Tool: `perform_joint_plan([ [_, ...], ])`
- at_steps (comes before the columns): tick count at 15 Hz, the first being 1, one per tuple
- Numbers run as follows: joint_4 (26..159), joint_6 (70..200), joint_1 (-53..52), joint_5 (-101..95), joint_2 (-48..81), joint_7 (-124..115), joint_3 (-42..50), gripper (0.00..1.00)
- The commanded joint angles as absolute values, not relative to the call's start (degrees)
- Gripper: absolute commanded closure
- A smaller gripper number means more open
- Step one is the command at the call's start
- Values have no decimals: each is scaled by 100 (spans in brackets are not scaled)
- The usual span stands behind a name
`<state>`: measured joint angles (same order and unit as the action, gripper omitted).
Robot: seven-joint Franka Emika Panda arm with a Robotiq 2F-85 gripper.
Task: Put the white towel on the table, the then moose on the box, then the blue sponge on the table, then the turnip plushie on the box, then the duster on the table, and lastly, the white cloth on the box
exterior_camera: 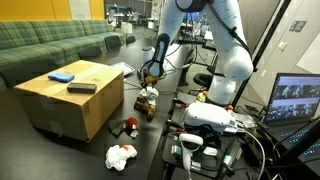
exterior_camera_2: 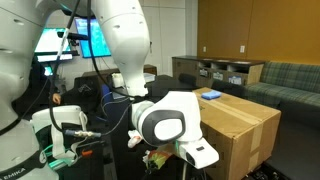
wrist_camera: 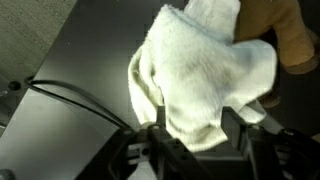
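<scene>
My gripper (exterior_camera: 150, 82) hangs beside the cardboard box (exterior_camera: 70, 108) and is partly open and opening, with the white towel (exterior_camera: 148, 100) between its fingers over the dark table. In the wrist view the towel (wrist_camera: 200, 70) fills the space between the fingers (wrist_camera: 190, 135). The blue sponge (exterior_camera: 62, 75) and the dark duster (exterior_camera: 81, 88) lie on top of the box. A dark green and red thing lies on the table by the box. A white bundle with a red patch (exterior_camera: 120, 156) lies nearer the front; I cannot tell whether it is the turnip plushie or the cloth.
A green sofa (exterior_camera: 50, 45) stands behind the box. Robot base, cables and a laptop (exterior_camera: 295, 100) crowd the table side. In an exterior view the arm's wrist (exterior_camera_2: 165, 125) hides the gripper; the box (exterior_camera_2: 240, 120) and sponge (exterior_camera_2: 210, 96) show. A tan shape (wrist_camera: 285, 30) lies beyond the towel.
</scene>
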<state>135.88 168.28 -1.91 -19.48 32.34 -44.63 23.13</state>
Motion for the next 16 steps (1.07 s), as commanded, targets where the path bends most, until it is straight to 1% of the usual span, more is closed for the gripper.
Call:
perform_joint_plan([
  [1,13368,16909,-326,-1332,3434,-3948,2328,9],
  [2,13357,16907,-379,-1218,3440,-3858,2350,1],
  [5,13465,16882,-368,-881,3281,-3435,2162,0],
  [8,13709,16821,-206,-507,3058,-2841,1700,0],
  [11,13951,16777,-309,-210,2958,-2489,1482,0],
  [16,14235,16780,-273,93,3079,-2212,1213,0],
])
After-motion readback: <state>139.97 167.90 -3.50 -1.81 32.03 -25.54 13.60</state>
